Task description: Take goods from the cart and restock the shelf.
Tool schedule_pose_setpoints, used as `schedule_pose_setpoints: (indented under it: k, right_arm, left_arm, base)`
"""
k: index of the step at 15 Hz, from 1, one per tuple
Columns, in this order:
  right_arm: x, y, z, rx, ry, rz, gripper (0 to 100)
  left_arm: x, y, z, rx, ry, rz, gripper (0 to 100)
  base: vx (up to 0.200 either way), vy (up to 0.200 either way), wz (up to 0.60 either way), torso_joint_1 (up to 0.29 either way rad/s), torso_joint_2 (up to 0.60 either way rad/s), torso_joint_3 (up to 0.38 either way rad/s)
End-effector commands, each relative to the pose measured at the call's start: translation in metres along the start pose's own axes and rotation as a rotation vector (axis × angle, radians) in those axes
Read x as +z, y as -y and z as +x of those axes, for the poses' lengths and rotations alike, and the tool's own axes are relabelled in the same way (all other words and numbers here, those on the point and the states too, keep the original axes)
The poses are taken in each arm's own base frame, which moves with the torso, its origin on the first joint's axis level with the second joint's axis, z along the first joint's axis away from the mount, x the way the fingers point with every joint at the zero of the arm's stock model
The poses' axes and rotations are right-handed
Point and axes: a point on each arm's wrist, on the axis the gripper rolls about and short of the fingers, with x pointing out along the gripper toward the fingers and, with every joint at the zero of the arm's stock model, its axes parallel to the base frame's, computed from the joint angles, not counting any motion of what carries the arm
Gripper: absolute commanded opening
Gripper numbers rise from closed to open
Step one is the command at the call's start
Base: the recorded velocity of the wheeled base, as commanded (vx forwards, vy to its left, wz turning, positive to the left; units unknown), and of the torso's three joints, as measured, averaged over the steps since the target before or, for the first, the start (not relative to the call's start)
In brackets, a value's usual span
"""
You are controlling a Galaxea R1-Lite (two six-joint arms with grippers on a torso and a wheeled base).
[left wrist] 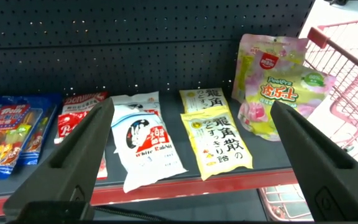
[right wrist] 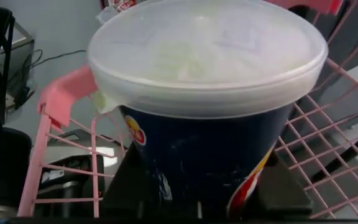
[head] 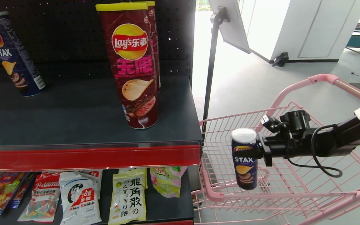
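**Item:** dark blue chip can [head: 245, 162], white-lidded and upright. Your right hand [head: 259, 152] has it clenched near the top, over the pink cart [head: 212, 191] and beside the upper shelf [head: 73, 118].
**Left hand** [left wrist: 191, 107]: released, facing the snack bags [left wrist: 216, 134] on the lower shelf.
**Risks:**
- The high grip may let the can tilt or slip.
- Its base may strike the red shelf lip [head: 89, 156].
- A wide swing may topple the tall red chip can [head: 133, 65].

**Labels:** chip pictures and printed wording, not transcribed.

place: shop | evidence: pegboard shelf [head: 73, 118], chip cans [head: 134, 65], snack bags [head: 80, 197], pink shopping cart [head: 323, 77]
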Motion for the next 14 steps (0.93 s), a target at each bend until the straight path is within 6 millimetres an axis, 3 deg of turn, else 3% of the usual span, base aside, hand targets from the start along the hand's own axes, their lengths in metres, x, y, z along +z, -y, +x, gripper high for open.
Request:
schedule_pose_setpoints:
  k: [1, 4, 8, 9, 12, 13, 14]
  right_arm:
    - [0.038, -0.011, -0.025, -0.049, 0.043, -0.106, 0]
    - [0.077, -0.033, -0.052, -0.077, 0.099, -0.214, 0]
    - [0.141, -0.096, -0.086, -0.077, 0.191, -0.221, 0]
    - [0.150, -0.109, -0.085, -0.075, 0.197, -0.233, 0]
    - [0.151, -0.134, -0.077, -0.055, 0.190, -0.250, 0]
    - [0.137, -0.151, -0.066, -0.037, 0.156, -0.205, 0]
    - [0.130, -0.154, -0.063, -0.043, 0.139, -0.186, 0]
  left_arm:
    - [0.000, 0.000, 0.000, 0.000, -0.001, -0.001, 100]
    - [0.000, 0.000, 0.000, 0.000, 0.001, -0.001, 100]
    - [0.000, 0.000, 0.000, 0.000, 0.001, -0.001, 100]
    - [0.000, 0.000, 0.000, 0.000, 0.001, -0.001, 100]
    - [0.000, 0.000, 0.000, 0.000, 0.001, -0.001, 100]
    - [0.000, 0.000, 0.000, 0.000, -0.001, -0.001, 100]
    - [0.000, 0.000, 0.000, 0.000, 0.001, -0.001, 100]
  base:
    - [0.000, 0.000, 0.00, 0.000, 0.00, 0.000]
    - [0.000, 0.000, 0.00, 0.000, 0.00, 0.000]
    - [0.000, 0.000, 0.00, 0.000, 0.00, 0.000]
    - [0.000, 0.000, 0.00, 0.000, 0.00, 0.000]
    - [0.000, 0.000, 0.00, 0.000, 0.00, 0.000]
    - [0.000, 0.000, 0.00, 0.000, 0.00, 0.000]
    - [0.000, 0.000, 0.00, 0.000, 0.00, 0.000]
